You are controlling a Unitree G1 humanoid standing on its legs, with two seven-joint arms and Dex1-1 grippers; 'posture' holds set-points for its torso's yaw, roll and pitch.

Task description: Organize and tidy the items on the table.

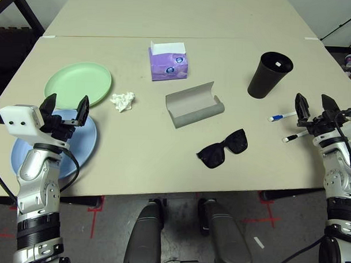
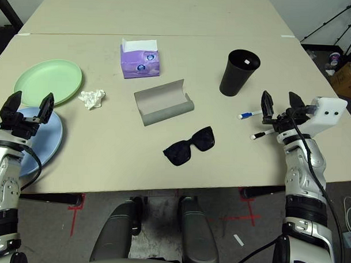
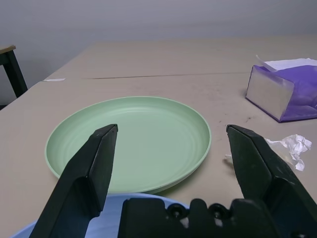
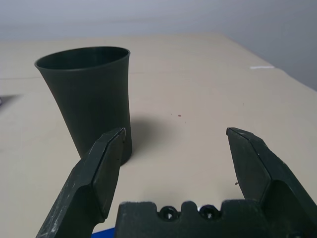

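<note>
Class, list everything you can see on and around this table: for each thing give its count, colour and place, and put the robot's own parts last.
table: one, beige, under everything.
green plate: one, pale green, left side.
blue plate: one, light blue, nearer than the green plate, under the left gripper.
tissue: one, white, crumpled, just right of the green plate.
tissue box: one, purple, far centre.
glasses case: one, grey, open, centre.
sunglasses: one pair, black, nearer than the case.
cup: one, black, upright, far right.
pens: two, white, right side near the right gripper.
left gripper: black, open, empty.
right gripper: black, open, empty.
</note>
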